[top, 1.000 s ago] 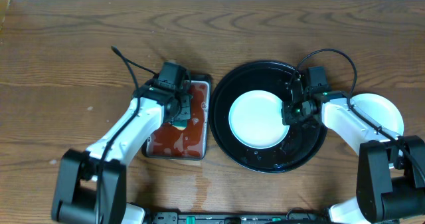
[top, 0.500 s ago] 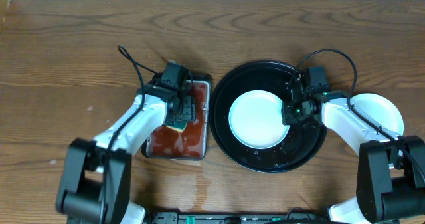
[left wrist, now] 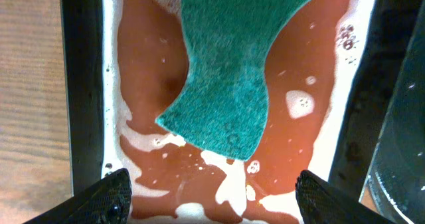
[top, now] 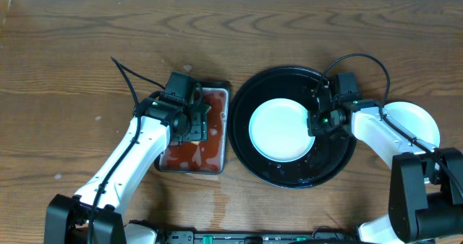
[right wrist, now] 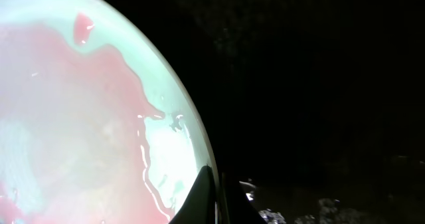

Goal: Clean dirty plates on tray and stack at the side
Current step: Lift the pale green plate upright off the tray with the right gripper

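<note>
Right now the left gripper (left wrist: 212, 197) hangs over the small rectangular tray (left wrist: 83, 84) of red, foamy liquid (left wrist: 146, 71), its jaws spread wide. A green sponge (left wrist: 229, 71) lies loose in the liquid ahead of the fingertips, touching neither of them.

Off to the right, the big round black tray (top: 293, 175) sits on the wooden table (top: 72, 70) just beside the small one. One pale plate (top: 278, 132) lies flat in it, a little left of the tray's centre. The right gripper (top: 318, 121) is at that plate's right edge, inside the tray's rim. In the right wrist view its fingers are pressed together into a single narrow point right at the plate's rim, and a watery red smear covers much of the plate's face. Whether the closed tips pinch the rim or only rest against it cannot be told. Small wet spots show on the tray's black floor near the tips.

A second pale plate (top: 416, 121) rests on the table at the far right, outside the round tray and partly hidden by the right arm.
</note>
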Motion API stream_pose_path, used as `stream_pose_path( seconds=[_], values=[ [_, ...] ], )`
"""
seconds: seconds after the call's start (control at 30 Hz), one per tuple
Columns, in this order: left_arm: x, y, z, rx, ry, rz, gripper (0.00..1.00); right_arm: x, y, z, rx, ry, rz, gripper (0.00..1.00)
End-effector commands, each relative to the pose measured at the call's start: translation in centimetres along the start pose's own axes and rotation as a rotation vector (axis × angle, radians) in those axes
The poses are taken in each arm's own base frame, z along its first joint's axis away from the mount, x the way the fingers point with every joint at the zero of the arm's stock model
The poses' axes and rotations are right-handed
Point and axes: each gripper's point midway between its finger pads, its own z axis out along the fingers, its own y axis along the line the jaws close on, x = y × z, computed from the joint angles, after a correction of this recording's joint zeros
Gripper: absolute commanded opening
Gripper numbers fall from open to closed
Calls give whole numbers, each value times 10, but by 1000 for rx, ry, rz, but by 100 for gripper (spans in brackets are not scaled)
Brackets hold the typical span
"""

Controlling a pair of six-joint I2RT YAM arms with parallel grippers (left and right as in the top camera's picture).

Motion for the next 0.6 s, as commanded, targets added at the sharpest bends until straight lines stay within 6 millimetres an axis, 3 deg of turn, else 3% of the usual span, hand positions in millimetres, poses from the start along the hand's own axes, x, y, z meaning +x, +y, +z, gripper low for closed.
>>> stream_pose_path(
  seconds=[0.0,0.13,0.3,0.57],
  values=[
    [8,7,4,-29,35,3,79,4,15,0,-86,12,-24,1],
    [11,8,5,-33,47,4,80,-10,29,-18,-141,-49,-43,1],
    [11,8,5,-33,45,4,80,-29,35,-54,-129,-176,-76,1],
    [12,8,5,-34,48,4,80,-48,11,-114,113,-379,-94,1]
  ],
)
